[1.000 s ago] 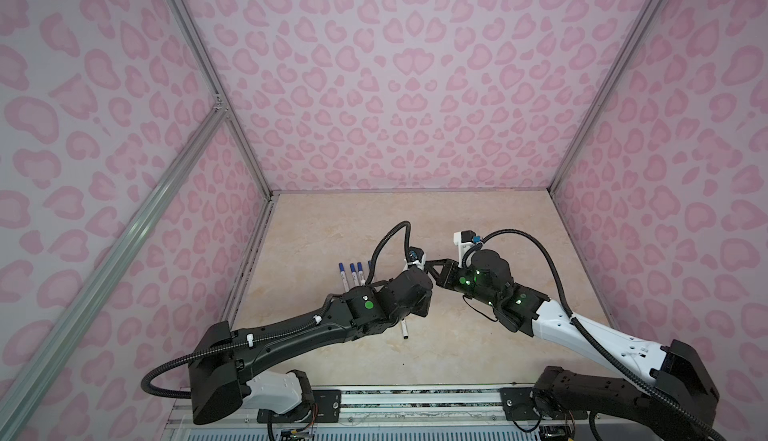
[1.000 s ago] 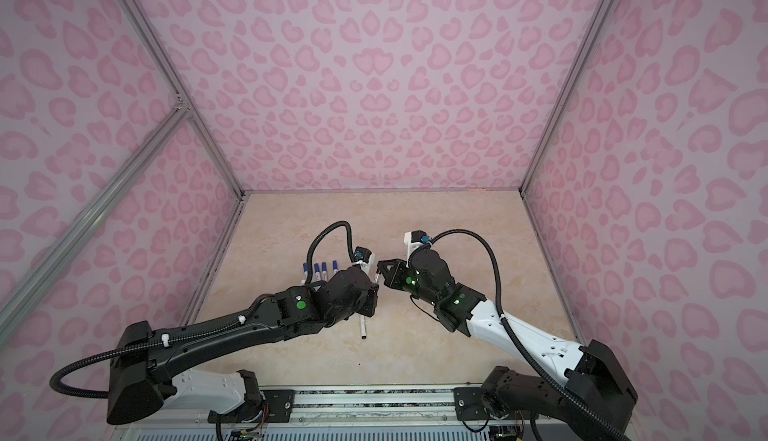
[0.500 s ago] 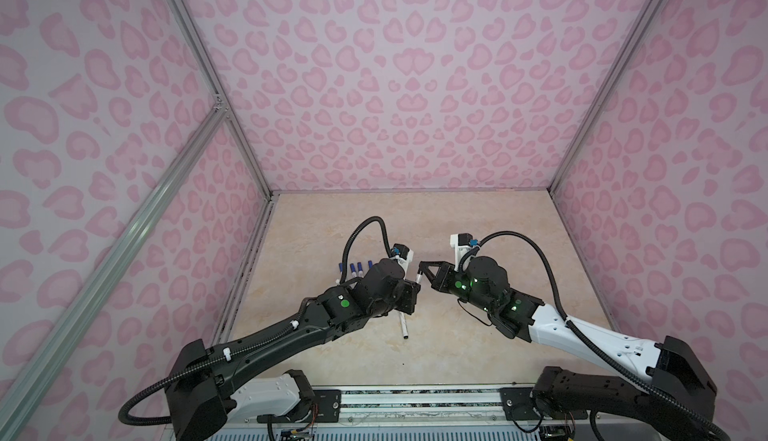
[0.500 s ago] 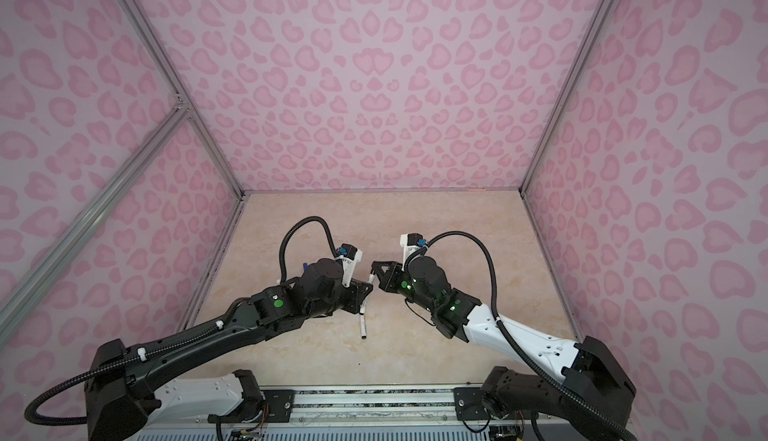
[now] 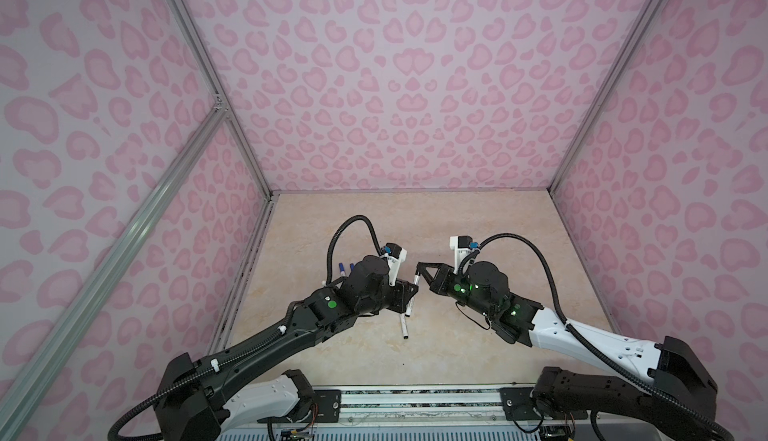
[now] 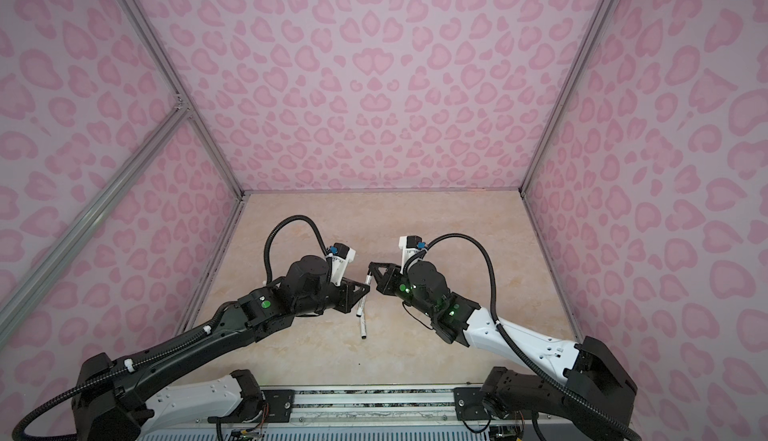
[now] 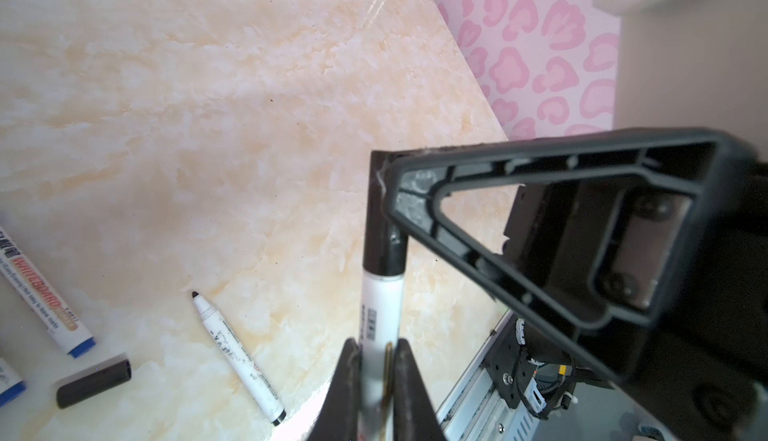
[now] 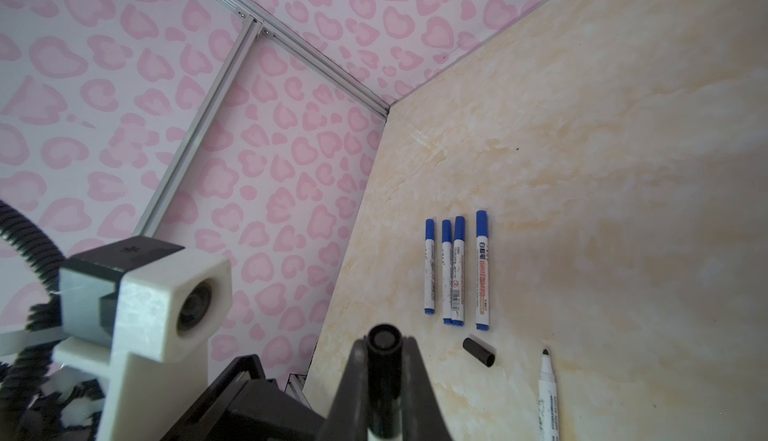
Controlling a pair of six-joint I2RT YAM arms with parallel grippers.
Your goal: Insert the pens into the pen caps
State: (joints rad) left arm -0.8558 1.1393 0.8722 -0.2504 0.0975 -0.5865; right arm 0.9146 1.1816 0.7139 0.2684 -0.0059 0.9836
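Two grippers: both clamped – left gripper [image 7: 377,347] on the white barrel of the held pen [image 7: 380,310], right gripper [image 8: 384,347] on its black cap [image 7: 380,252].
Key relation: cap & barrel share one long axis; cap end lies twd the right gripper, barrel runs back into the left. In both top views we see the pair bridging the two tips, up off the table [image 5: 457,227].
Seating: cap rim meets barrel w/ no gap we can spot; we judge it on, tho a full click can't be told.
Next move, our guess: any last push goes along that axis; sideways offset would lever the joint.
Left to do: 1 uncapped pen [image 8: 547,393] flat on table, loose cap [image 8: 478,351] just beside its nib; left arm nearer both.
Done: 4 blue-capped pens [image 8: 458,276] in a row, near the loose cap.
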